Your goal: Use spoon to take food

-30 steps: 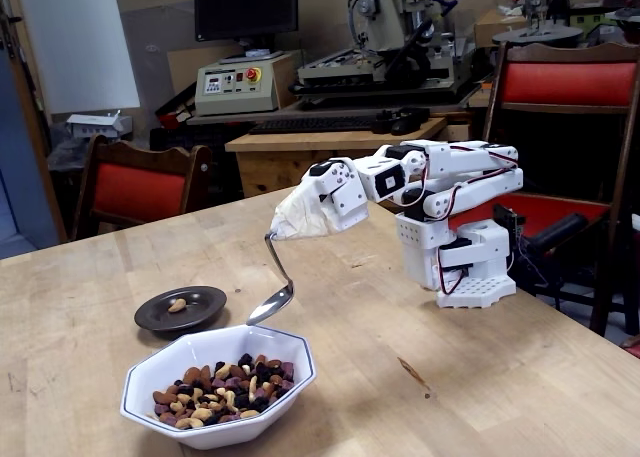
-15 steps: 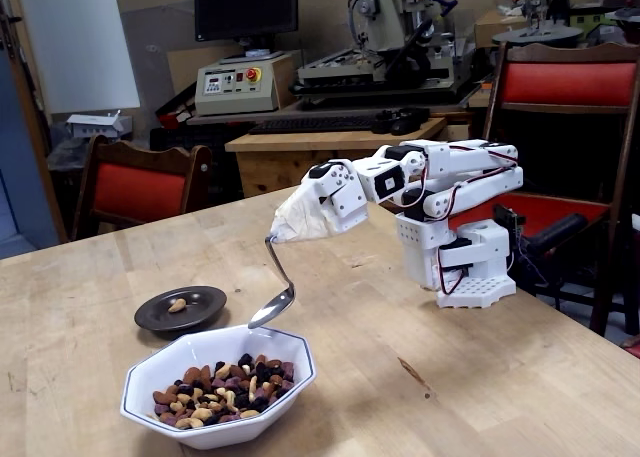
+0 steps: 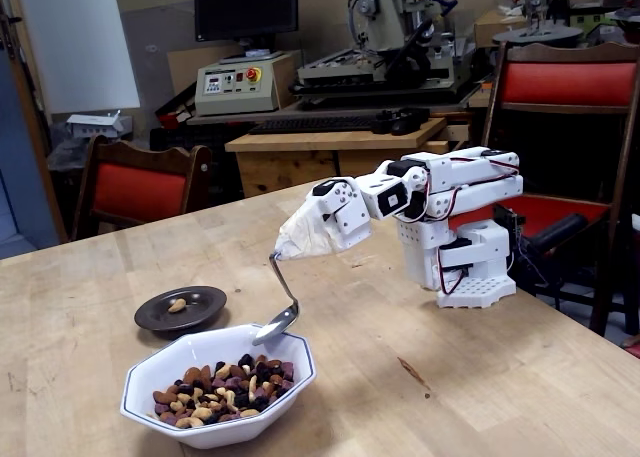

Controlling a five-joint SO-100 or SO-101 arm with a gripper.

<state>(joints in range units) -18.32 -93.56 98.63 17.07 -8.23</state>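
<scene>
Nearest the camera and below my jaws sits the white bowl (image 3: 140,402), the food (image 3: 222,385) heaped inside it. The spoon (image 3: 283,305) hangs from my gripper (image 3: 297,239), its bowl just over the far rim. My jaws are buried under off-white tape, so I cannot tell their opening, though the handle seems fixed there. I should dip the tip shallowly, then level out. Beyond the bowl lies the dark saucer (image 3: 198,313) with one nut.
</scene>
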